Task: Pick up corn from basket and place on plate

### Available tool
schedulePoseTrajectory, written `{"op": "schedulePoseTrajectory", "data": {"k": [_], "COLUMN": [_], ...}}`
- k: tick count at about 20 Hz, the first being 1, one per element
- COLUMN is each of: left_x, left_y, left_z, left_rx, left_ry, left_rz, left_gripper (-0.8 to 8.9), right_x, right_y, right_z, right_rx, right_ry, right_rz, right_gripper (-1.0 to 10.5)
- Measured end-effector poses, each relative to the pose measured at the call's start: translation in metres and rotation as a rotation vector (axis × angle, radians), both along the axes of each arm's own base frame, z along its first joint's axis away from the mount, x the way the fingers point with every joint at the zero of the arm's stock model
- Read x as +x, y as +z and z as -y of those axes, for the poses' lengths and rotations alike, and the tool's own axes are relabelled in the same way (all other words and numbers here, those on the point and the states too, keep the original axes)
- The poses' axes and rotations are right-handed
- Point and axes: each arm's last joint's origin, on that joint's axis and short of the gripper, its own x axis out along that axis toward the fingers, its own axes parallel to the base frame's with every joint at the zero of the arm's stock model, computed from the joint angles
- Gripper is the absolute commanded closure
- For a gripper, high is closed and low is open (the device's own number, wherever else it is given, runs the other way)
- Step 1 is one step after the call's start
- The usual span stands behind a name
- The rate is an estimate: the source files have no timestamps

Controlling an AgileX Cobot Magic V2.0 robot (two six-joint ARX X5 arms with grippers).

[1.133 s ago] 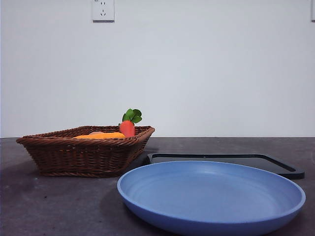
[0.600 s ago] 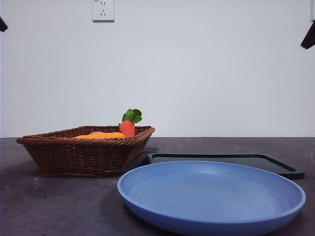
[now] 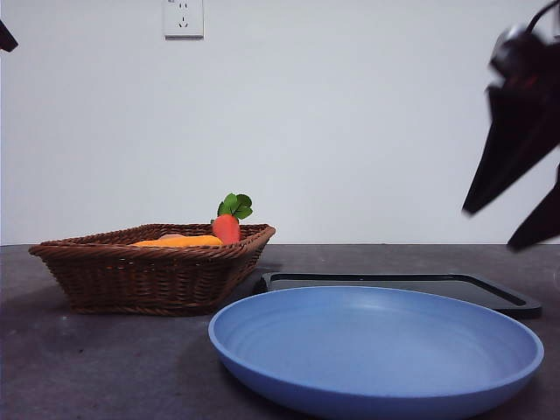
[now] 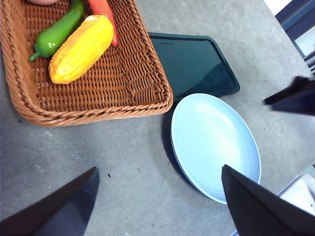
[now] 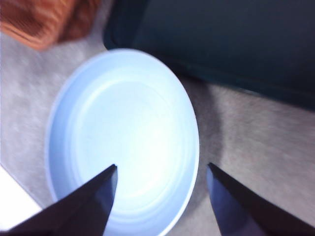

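Observation:
The corn [image 4: 81,48] is a yellow-orange cob lying inside the brown wicker basket [image 4: 98,113]. In the front view only a sliver of the corn [image 3: 179,241] shows over the rim of the basket [image 3: 149,271]. The light-blue plate [image 3: 376,350] sits empty at the front right of the basket. My left gripper [image 4: 160,172] hangs open high above the table off to the left. My right gripper [image 5: 161,167] is open above the plate [image 5: 123,137], and in the front view the right gripper [image 3: 490,229] hangs at the right edge.
A green pepper [image 4: 56,33] and a carrot [image 4: 101,7] lie beside the corn; the carrot's [image 3: 227,227] leaves stick up above the rim. A flat black tray [image 3: 402,284] lies behind the plate. A wall socket [image 3: 183,17] is on the back wall.
The right arm has come down into the front view from the top right corner and now looms large at the right edge. The left arm's tip stays at the top left corner.

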Motion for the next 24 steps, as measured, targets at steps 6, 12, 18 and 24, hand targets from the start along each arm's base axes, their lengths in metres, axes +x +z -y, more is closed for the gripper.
{"op": "schedulePoseTrajectory", "data": {"k": [6, 12, 18, 24], "left_x": [0.000, 0.000, 0.002, 0.028], "left_y": [0.000, 0.000, 0.001, 0.015], "left_z": [0.000, 0.000, 0.000, 0.006], "left_rx": [0.000, 0.000, 0.002, 0.040], "left_ry": [0.000, 0.000, 0.002, 0.011], "left_rz": [0.000, 0.000, 0.011, 0.055], "left_gripper": [4.09, 4.09, 4.10, 4.10], "right_x": [0.021, 0.026, 0.027, 0.020], "right_y": [-0.043, -0.057, -0.058, -0.038], "right_z": [-0.017, -0.026, -0.027, -0.023], "right_rx": [-0.094, -0.105, -0.100, -0.089], "right_ry": [0.028, 0.059, 0.053, 0.027], "right_rz": [-0.118, -0.143, -0.147, -0.104], "right_gripper": [6.6, 8.7, 9.4, 9.4]}}
